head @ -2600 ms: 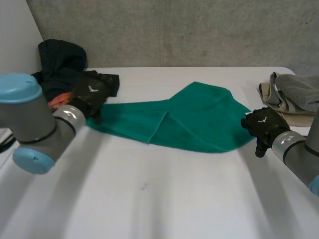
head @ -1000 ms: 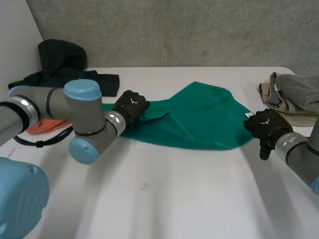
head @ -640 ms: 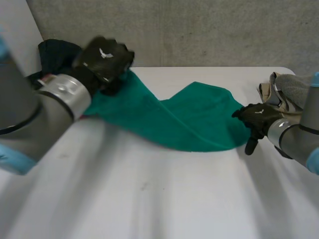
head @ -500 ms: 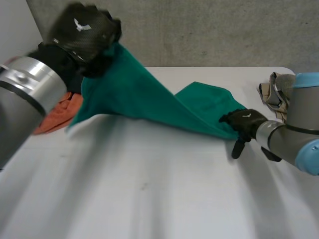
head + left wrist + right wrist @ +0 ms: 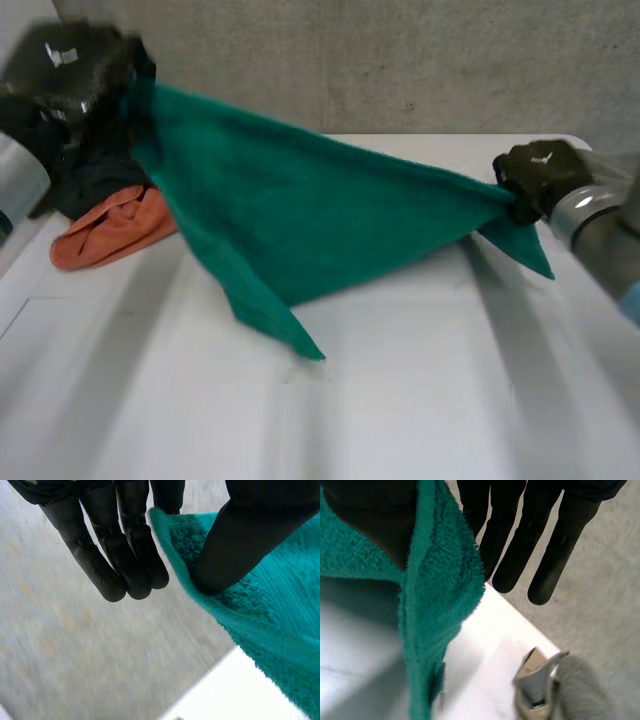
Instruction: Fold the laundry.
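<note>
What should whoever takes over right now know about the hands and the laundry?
Left hand: pinching one towel corner.
Right hand: pinching the opposite end.
Towel hangs stretched between them above the table, not yet folded.
Orange cloth lies by the left hand; a beige and grey pile by the right.
Left to do: lay the towel flat, fold it, then the rest.

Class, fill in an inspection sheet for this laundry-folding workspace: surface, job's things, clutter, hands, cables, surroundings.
Surface: white table, smooth.
Job's things: green towel, held in the air and stretched wide, one corner hanging toward the table.
Clutter: orange cloth, dark garment and beige and grey pile lie on the table.
Hands: left hand pinches one towel corner; right hand pinches the opposite corner.
Cables: nothing seen.
Surroundings: grey concrete wall behind the table.
</note>
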